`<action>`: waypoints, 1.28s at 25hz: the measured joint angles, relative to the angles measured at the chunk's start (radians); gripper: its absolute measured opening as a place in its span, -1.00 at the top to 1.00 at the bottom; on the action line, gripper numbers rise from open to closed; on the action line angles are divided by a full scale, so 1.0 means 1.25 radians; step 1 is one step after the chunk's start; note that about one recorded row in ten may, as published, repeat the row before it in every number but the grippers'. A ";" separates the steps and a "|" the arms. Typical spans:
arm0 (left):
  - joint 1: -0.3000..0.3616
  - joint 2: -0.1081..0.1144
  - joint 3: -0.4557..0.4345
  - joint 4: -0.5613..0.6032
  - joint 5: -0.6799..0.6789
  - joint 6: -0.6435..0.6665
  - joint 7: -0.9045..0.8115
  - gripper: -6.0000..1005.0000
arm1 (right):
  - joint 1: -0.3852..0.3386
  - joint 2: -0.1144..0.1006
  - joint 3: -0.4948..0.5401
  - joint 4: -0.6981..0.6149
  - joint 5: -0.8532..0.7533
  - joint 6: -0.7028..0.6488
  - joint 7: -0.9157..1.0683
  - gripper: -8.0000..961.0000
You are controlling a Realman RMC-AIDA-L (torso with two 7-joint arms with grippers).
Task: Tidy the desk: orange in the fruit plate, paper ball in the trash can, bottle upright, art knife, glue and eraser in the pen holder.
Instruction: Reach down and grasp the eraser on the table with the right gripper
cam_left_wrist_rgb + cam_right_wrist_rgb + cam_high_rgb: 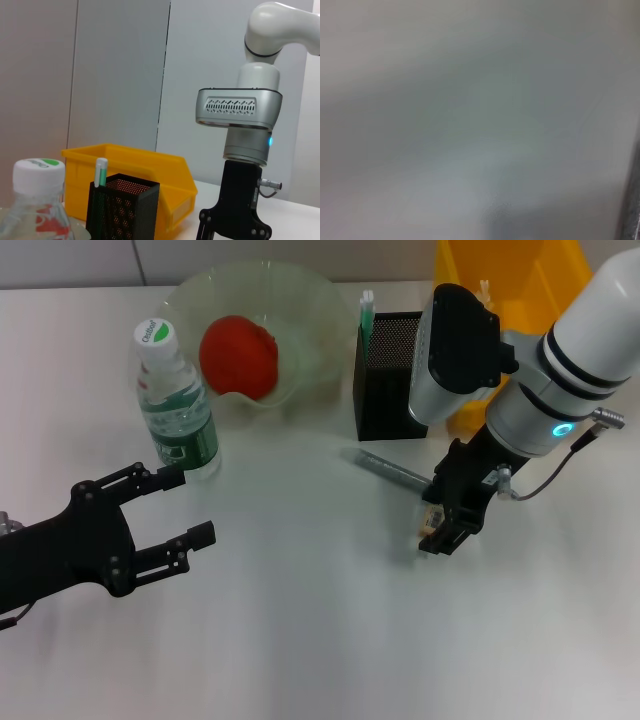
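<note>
The orange (238,355) lies in the clear fruit plate (300,300). The bottle (175,400) stands upright, and my open, empty left gripper (188,506) is just in front of it. A green-and-white glue stick (366,310) stands in the black mesh pen holder (390,380). The grey art knife (392,469) lies on the table in front of the holder. My right gripper (438,536) points down at the table beside the knife's end, open at a small tan eraser (430,522). The paper ball is in the yellow trash can.
The yellow trash can (510,280) stands behind the pen holder at the back right. In the left wrist view the bottle cap (39,172), pen holder (122,210), yellow bin (135,170) and the right arm (239,150) show. The right wrist view shows only blurred table.
</note>
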 joint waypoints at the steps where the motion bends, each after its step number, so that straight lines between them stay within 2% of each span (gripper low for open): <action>1: 0.000 0.000 0.000 0.000 0.000 0.000 0.000 -0.53 | 0.000 0.000 -0.001 0.001 0.002 0.002 0.000 -0.34; 32: 0.000 0.001 0.000 0.000 0.000 0.001 0.000 -0.53 | 0.000 0.001 -0.020 0.003 0.011 0.007 0.002 -0.28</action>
